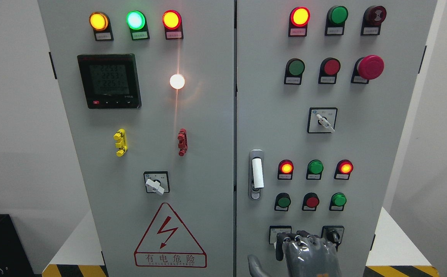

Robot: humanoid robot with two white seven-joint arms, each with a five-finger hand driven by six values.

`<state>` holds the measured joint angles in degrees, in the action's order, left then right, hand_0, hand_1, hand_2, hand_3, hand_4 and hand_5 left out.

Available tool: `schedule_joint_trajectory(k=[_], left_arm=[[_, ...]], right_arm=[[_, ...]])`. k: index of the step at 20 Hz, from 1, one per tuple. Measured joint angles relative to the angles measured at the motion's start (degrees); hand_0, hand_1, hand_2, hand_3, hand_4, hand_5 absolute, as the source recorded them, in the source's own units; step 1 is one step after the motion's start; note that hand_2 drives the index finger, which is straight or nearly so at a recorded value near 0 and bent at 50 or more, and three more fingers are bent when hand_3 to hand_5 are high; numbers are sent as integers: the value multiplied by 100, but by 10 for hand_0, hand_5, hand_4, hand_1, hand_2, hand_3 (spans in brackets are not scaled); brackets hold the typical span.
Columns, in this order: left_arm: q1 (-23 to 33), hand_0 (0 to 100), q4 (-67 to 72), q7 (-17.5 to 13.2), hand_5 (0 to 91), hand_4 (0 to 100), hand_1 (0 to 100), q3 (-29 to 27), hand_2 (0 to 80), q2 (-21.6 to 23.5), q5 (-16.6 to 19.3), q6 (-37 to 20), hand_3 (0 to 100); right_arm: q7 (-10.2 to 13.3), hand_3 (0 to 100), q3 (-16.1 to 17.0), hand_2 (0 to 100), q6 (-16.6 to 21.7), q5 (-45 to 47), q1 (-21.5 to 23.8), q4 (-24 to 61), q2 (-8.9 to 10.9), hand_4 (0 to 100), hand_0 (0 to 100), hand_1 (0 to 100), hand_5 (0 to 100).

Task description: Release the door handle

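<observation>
The door handle (pixel 256 174) is a white lever in a silver recessed plate at the left edge of the right cabinet door (pixel 365 154), and it stands upright with nothing touching it. My right hand (pixel 304 248), in a grey glove, comes up from the bottom edge well below and to the right of the handle. Its fingers (pixel 298 237) are loosely bent and the thumb (pixel 255 264) sticks out to the left. It holds nothing. The hand covers part of the lowest row of switches. My left arm does not show.
Both grey cabinet doors are closed, with the seam (pixel 235 138) between them. Lit lamps, push buttons, a red emergency button (pixel 370 67) and rotary switches (pixel 323 121) cover the right door. The left door (pixel 150 154) carries a meter (pixel 109 80) and a warning triangle (pixel 169 238).
</observation>
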<state>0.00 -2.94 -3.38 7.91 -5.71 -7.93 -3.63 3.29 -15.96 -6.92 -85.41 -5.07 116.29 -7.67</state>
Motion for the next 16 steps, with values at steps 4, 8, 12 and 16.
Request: schedule_joint_trajectory(k=[4, 8, 12, 16], left_arm=[[0, 120, 0, 0, 0, 0, 556, 0, 0, 0, 1, 0, 0], [0, 120, 1, 0, 0, 0, 556, 0, 0, 0, 1, 0, 0], [0, 120, 1, 0, 0, 0, 556, 0, 0, 0, 1, 0, 0], [0, 120, 0, 0, 0, 0, 556, 0, 0, 0, 1, 0, 0]], right_arm=[[-31, 1000, 21, 870, 10, -11, -226, -49, 12, 917, 211, 272, 924], [-51, 1000, 34, 886, 35, -40, -472, -151, 22, 926, 232, 248, 924], [-163, 1000, 42, 901, 37, -78, -713, -275, 28, 927, 240, 239, 925], [-201, 1000, 46, 901, 38, -98, -938, -421, 31, 926, 246, 238, 926]])
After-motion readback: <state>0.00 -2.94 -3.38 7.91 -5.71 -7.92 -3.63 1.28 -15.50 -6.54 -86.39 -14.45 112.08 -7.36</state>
